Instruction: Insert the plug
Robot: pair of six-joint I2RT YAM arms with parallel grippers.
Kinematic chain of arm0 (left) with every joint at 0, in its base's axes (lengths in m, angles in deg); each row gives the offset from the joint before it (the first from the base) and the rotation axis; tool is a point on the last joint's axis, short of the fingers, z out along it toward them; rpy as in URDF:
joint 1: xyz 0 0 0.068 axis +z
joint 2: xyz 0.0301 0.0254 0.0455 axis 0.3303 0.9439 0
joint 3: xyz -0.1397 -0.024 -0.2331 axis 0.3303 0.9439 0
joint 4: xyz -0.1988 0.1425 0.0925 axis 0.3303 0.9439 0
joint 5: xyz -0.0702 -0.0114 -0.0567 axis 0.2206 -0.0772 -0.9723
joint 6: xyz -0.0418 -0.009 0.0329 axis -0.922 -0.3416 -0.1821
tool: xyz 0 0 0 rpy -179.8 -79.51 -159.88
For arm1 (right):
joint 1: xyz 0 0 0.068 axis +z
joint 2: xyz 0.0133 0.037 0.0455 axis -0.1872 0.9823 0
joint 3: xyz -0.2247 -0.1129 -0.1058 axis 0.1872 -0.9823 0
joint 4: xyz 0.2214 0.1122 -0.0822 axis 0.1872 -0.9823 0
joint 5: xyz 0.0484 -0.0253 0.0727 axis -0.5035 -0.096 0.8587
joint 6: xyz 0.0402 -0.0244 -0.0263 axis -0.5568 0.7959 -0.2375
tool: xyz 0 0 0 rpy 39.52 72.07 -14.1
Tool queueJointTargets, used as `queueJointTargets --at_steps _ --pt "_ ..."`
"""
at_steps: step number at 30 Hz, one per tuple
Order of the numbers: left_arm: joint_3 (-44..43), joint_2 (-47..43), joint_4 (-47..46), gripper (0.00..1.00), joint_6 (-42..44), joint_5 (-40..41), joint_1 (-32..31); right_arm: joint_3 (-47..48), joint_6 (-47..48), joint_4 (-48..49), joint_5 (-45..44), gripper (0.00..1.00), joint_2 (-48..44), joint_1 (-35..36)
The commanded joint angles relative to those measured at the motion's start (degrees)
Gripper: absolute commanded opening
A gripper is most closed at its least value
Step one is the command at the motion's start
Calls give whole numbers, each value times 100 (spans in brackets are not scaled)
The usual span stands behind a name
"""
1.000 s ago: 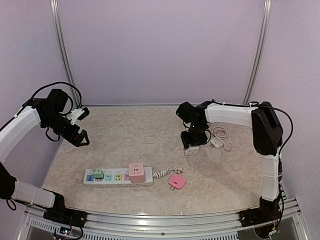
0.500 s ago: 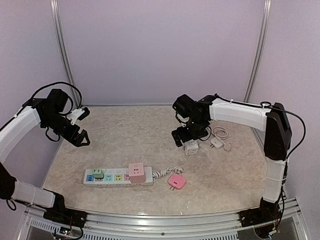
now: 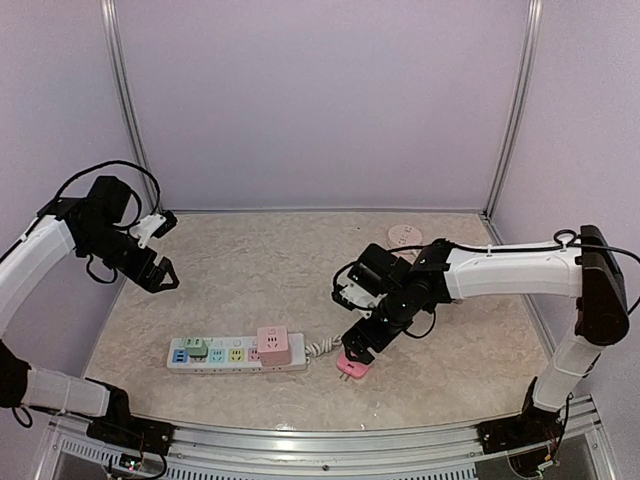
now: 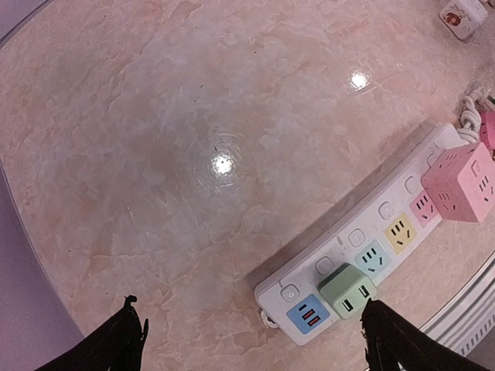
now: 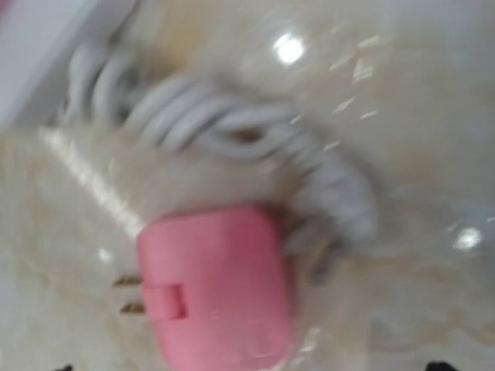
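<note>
Pincer of right arm (image 3: 358, 351) has moved over pink plug (image 5: 219, 287); jaws seemingly apart.

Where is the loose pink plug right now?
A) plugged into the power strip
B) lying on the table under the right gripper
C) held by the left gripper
B: the pink plug lies flat on the table, prongs bare, beside the white cord, with the right gripper just above it.

Rear overview; wrist views downward, right close above pink plug (image 5: 216, 286)
</note>
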Motion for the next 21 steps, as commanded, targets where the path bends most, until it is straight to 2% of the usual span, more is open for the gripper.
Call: queueJointTargets --at_steps 1,8,21 --pt "98 -164 51 95 94 -126 37 -199 324 108 75 97 328 295" --pt "180 -275 51 95 107 -118 35 -131 520 93 398 94 686 473" --pt "197 -280 55 95 119 -160 39 -232 780 80 -36 88 1030 491"
